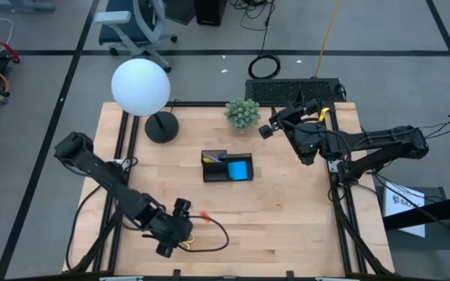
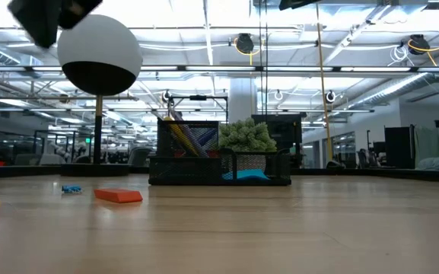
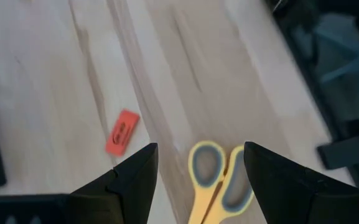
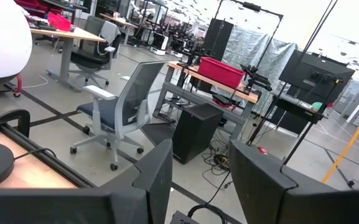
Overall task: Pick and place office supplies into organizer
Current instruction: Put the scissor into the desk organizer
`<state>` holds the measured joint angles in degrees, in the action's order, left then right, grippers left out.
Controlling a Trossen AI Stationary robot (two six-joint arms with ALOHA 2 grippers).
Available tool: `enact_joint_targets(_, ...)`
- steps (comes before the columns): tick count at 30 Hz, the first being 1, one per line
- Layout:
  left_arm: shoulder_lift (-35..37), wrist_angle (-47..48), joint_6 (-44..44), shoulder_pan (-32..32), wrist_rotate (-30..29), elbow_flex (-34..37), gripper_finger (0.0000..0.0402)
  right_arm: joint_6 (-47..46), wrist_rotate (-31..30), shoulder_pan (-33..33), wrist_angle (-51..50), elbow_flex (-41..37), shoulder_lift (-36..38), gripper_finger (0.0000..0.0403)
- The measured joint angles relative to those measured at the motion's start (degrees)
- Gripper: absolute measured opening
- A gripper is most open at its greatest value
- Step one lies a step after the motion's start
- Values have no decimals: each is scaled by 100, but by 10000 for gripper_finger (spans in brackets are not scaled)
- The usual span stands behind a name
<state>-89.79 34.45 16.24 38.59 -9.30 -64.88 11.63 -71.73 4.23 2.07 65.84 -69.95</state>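
Yellow-handled scissors (image 3: 219, 180) are lying under the left gripper (image 3: 199, 163), jaws part open; right gripper (image 4: 199, 163) is idling, parted, empty.

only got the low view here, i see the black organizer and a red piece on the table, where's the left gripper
Observer: The left gripper is near the table's front edge, hovering open over the yellow-handled scissors.
Operator: scissors? only a yellow bit at my edge
Observer: Those are the handles; in the left wrist view they lie flat between the fingers, not gripped.
Operator: and the red piece?
Observer: The red piece lies apart from the scissors, just beside the gripper.
Operator: right arm?
Observer: The right gripper is raised at the table's back edge beside the green plant ball, open and holding nothing.
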Motion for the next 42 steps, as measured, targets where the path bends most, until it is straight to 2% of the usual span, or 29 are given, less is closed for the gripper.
enact_joint_targets(6,-490,188,128,2,77,0,244,1,0,0,0,0,0,152)
enact_joint_targets(18,-835,293,437,-175,-163,-2,243,1,1,0,-4,0,0,152)
enact_joint_targets(27,-1254,141,414,-256,182,0,243,-1,1,0,-11,0,0,151)
enact_joint_targets(36,-1372,127,561,-240,208,2,243,-1,1,-2,-11,0,0,151)
enact_joint_targets(42,-1714,108,647,-240,377,1,243,1,1,0,-12,0,0,150)
